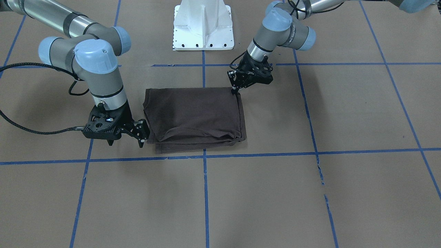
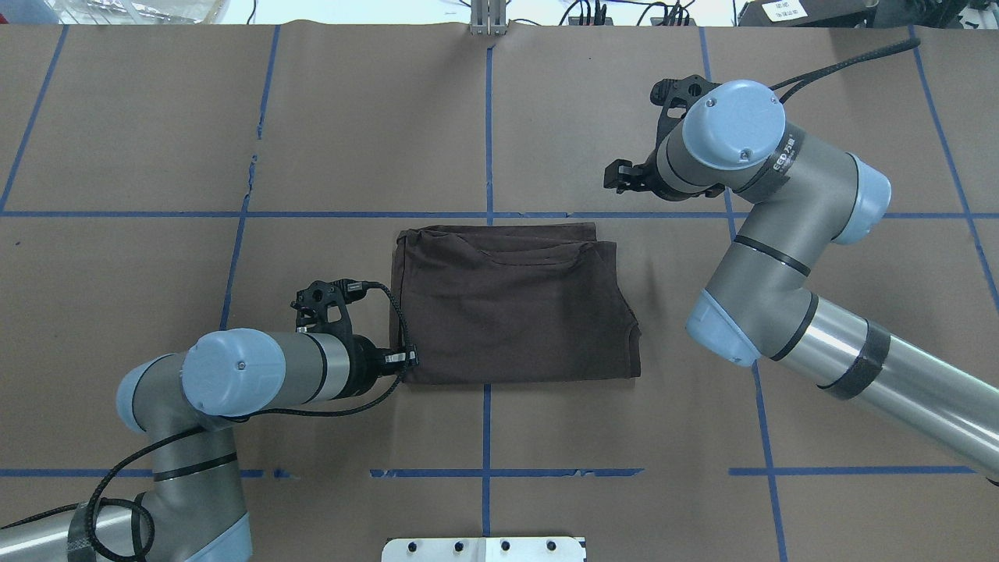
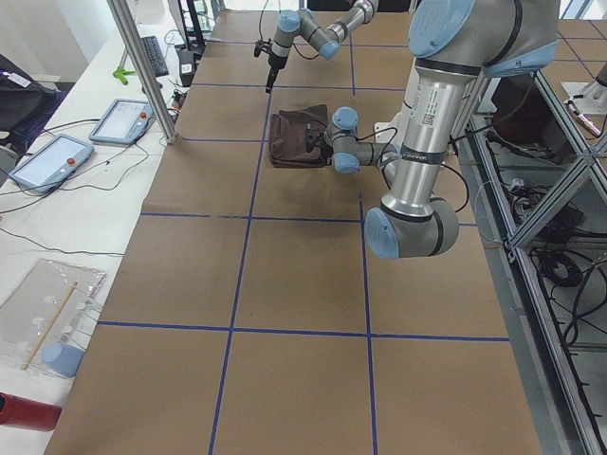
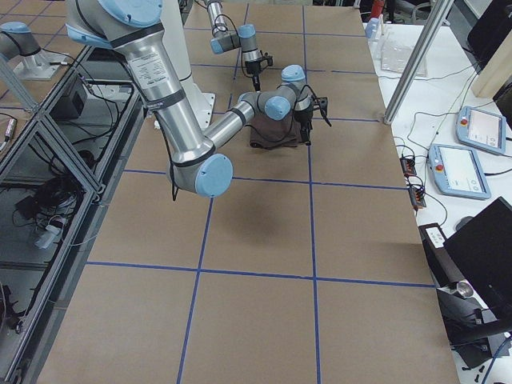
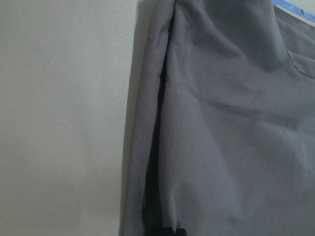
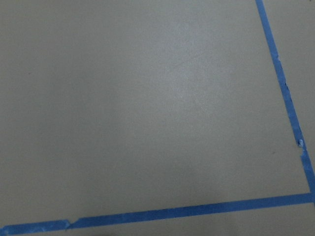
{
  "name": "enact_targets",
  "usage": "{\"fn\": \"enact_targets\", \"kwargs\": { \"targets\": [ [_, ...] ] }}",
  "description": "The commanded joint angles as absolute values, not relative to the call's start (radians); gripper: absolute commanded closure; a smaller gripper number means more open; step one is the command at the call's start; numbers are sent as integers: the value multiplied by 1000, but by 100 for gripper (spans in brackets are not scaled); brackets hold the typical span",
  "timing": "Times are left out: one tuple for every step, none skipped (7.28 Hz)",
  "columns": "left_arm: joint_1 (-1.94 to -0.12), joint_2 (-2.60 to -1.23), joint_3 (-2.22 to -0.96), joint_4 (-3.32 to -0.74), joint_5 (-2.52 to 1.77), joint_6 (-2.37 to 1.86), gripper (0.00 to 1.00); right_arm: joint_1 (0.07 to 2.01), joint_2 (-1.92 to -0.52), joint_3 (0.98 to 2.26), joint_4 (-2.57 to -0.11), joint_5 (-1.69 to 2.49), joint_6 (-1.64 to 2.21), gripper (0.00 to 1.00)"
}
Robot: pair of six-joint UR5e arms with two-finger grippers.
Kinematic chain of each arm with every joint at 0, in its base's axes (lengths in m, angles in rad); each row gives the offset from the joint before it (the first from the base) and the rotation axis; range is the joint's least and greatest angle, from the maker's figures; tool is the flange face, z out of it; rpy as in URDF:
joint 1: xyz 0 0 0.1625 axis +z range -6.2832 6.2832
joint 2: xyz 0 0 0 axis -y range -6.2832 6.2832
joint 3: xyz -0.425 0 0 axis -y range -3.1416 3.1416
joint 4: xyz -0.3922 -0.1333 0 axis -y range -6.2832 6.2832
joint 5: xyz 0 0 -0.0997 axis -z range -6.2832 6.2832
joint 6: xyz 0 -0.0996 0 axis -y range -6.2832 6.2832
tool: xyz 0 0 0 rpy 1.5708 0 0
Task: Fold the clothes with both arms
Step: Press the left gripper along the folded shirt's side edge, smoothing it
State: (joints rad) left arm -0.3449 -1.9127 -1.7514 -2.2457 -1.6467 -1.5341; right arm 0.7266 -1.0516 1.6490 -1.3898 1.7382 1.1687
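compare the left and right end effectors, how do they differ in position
The left end effector sits at the near-left corner of the T-shirt; the right end effector is clear of the cloth. Left wrist view shows fabric close up; right wrist view shows only bare table and blue tape. Both are black, two-fingered.

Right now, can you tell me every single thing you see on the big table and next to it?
T-shirt: one, dark brown, folded flat mid-table.
Table: one, brown cover.
Tape lines: many, blue, a grid across the table.
Pedestal base: one, white, at the robot's table edge.
Screen pendants: two, grey, on the white bench beside the table.
Left arm: one, silver-grey with light blue caps.
Right arm: one, same colours.
Left gripper: one, black, at the T-shirt's corner.
Right gripper: one, black, open, over bare table.
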Motion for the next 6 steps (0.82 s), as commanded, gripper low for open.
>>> {"fn": "enact_targets", "kwargs": {
  "targets": [
    [-345, -1803, -1846, -2246, -1648, -1531, 100, 727, -1052, 1649, -1390, 1738, 1169, 0],
    [-344, -1798, -1853, -2246, -1646, -1534, 100, 727, -1052, 1649, -1390, 1740, 1169, 0],
    [-342, -1798, -1852, -2246, -1649, -1522, 19, 727, -1052, 1649, -1390, 1743, 1167, 0],
    [-342, -1798, -1855, -2244, -1652, -1520, 0, 727, -1052, 1649, -1390, 1747, 1167, 0],
    [-348, -1796, -1888, -2214, -1663, -1507, 0, 727, -1051, 1652, -1390, 1781, 1166, 0],
    [-359, -1795, -1984, -2072, -1704, -1414, 0, 747, -1066, 1684, -1402, 1848, 1143, 0]
  ]
}}
